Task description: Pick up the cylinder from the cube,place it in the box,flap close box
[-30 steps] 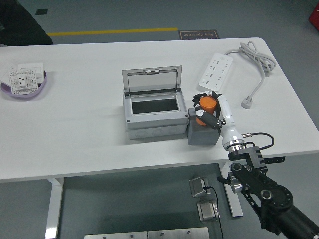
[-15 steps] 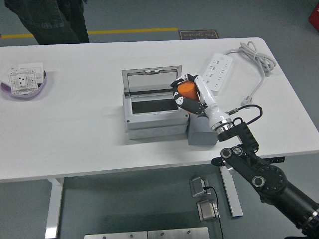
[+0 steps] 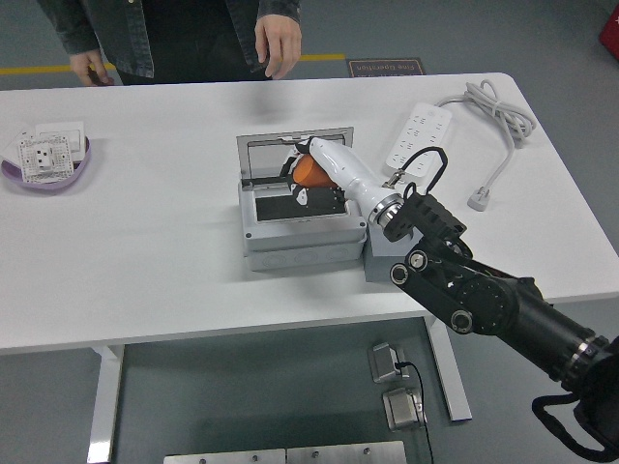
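My right hand is shut on the orange cylinder and holds it over the open grey box, above its dark inside. The box's clear lid stands open at the back. The grey cube stands against the box's right side, mostly hidden by my right arm. The left hand is out of view.
A white power strip with its cable and plug lies at the back right. A purple dish with white sockets sits at the far left. A person stands at the far side, hands hanging by the table edge.
My right hand has lifted the orange cylinder off the cube and carried it left, over the open box. A person has walked up to the far side of the table.
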Robot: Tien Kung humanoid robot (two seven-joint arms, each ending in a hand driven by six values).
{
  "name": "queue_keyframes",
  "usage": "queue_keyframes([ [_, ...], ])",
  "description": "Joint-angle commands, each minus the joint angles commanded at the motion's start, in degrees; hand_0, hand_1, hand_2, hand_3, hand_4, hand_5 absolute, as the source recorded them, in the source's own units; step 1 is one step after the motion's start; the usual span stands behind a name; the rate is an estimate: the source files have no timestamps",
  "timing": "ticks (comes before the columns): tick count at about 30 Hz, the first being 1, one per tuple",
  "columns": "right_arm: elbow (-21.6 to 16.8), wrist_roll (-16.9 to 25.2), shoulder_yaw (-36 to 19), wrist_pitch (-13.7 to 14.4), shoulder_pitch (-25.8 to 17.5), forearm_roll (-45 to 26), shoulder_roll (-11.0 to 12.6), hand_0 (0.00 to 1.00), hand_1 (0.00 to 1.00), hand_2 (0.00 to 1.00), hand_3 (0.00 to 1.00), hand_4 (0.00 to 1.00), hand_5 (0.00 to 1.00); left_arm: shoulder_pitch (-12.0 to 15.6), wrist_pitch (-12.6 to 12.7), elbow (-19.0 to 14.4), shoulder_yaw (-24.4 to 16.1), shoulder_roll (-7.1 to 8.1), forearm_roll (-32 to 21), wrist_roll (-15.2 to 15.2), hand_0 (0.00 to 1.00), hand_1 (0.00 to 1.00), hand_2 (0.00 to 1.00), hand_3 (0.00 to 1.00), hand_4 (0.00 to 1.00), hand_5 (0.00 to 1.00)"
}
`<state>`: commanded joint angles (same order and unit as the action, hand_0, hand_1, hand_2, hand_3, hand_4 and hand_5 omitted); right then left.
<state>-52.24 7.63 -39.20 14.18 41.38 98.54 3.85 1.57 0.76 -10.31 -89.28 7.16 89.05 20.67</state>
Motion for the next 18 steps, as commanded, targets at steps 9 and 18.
queue_keyframes([
  [9, 5.4, 0.9, 3.0, -0.9, 2.7, 0.4, -1.8, 0.148, 0.288, 0.465, 0.358, 0.002, 0.002, -0.4, 0.0, 0.0, 0.0, 0.04, 0.4, -0.2, 0.717, 0.747, 0.749, 0.857, 0.758, 0.393],
  [18, 5.8, 0.0, 4.2, -3.7, 3.9, 7.8, -2.1, 0.175, 0.303, 0.468, 0.381, 0.002, 0.002, -0.9, 0.0, 0.0, 0.1, -0.06, 0.6, -0.3, 0.717, 0.746, 0.749, 0.857, 0.758, 0.391],
])
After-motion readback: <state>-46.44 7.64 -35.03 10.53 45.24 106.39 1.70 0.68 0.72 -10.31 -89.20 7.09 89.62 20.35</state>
